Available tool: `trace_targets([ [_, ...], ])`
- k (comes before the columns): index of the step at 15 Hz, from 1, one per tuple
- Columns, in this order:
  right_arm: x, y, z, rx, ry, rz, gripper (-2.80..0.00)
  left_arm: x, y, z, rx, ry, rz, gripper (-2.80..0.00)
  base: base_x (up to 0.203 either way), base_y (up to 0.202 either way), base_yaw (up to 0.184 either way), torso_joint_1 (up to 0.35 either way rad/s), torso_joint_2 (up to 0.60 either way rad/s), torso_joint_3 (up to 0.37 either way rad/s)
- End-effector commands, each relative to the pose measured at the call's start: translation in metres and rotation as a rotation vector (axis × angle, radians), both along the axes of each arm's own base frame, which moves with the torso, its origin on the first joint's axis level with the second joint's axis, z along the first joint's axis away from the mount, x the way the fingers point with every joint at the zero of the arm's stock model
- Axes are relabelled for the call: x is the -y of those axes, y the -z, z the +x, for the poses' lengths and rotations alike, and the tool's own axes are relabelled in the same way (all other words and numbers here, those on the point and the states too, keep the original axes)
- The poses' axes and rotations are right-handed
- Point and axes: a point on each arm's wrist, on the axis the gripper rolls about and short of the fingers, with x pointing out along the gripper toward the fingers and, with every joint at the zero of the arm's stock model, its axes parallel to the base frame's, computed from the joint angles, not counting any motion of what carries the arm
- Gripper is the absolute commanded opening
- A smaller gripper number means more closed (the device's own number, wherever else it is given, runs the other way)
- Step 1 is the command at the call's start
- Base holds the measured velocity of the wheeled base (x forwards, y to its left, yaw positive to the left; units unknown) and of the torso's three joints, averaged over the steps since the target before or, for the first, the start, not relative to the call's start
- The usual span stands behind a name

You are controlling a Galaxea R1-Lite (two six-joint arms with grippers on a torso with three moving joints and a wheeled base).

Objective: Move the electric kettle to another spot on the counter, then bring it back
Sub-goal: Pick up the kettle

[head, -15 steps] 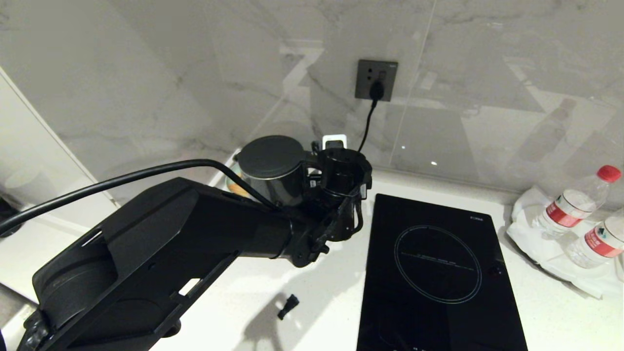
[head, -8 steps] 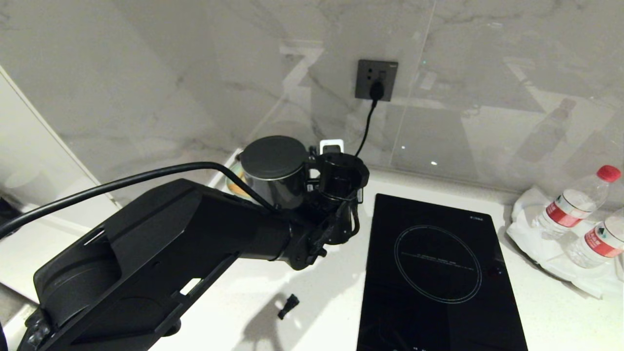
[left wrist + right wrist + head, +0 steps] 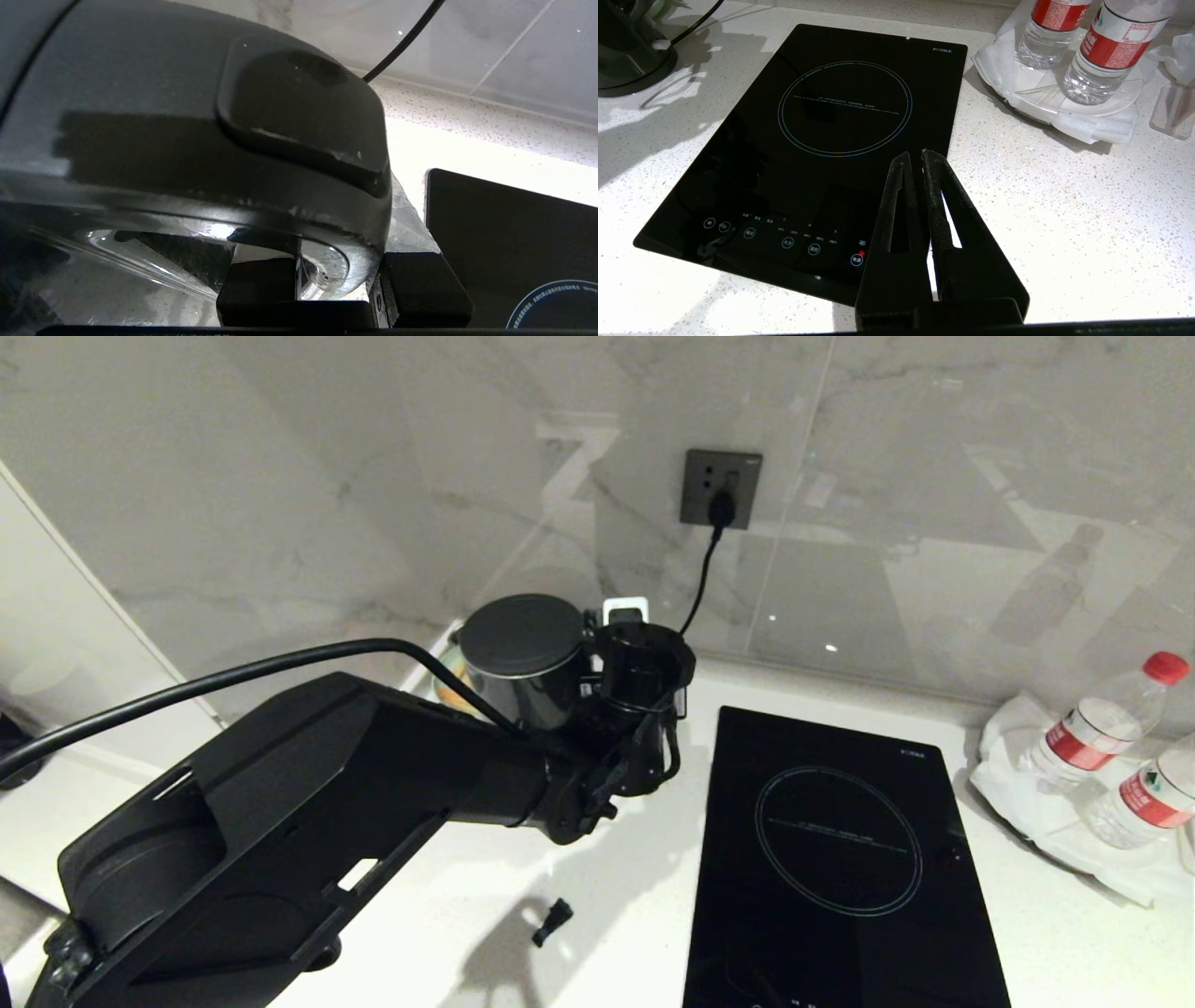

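Note:
The electric kettle (image 3: 518, 637) stands at the back of the counter (image 3: 607, 887), left of the hob, its flat dark lid facing up. My left arm reaches across to it. In the left wrist view the left gripper (image 3: 336, 282) is shut on the kettle's (image 3: 187, 140) loop handle, one black pad (image 3: 259, 291) pressing on each side. The kettle's lower body (image 3: 619, 44) shows at the far corner of the right wrist view. My right gripper (image 3: 913, 156) hangs shut and empty over the hob's front right edge, outside the head view.
A black induction hob (image 3: 840, 859) lies right of the kettle. Two water bottles (image 3: 1092, 733) stand on a white plate at the far right. A cord runs up to a wall socket (image 3: 721, 488). A small black piece (image 3: 553, 921) lies on the counter near the front.
The left gripper's wrist end has edged a little toward the kettle. The kettle and the right arm have stayed where they were.

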Motion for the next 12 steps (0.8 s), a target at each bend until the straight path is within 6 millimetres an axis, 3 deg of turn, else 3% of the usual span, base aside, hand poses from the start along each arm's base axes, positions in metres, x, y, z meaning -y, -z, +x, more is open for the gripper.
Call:
trace_targets([
  [1,0.0,0.0,0.0,0.0,-0.001,0.0,-2.8,-0.006,-0.006,0.003,0.012,-0.02,-0.01,-2.8,0.0,0.0,0.0,0.0,0.0,0.0],
  [6,0.0,0.0,0.0,0.0,-0.001,0.0,-2.8,-0.015,-0.031,0.002,0.055,-0.028,-0.024,-2.8,0.0,0.0,0.0,0.0,0.0,0.0],
  [12,0.0,0.0,0.0,0.0,-0.001,0.0,-2.8,-0.02,-0.047,0.001,0.09,-0.035,-0.025,-2.8,0.0,0.0,0.0,0.0,0.0,0.0],
])
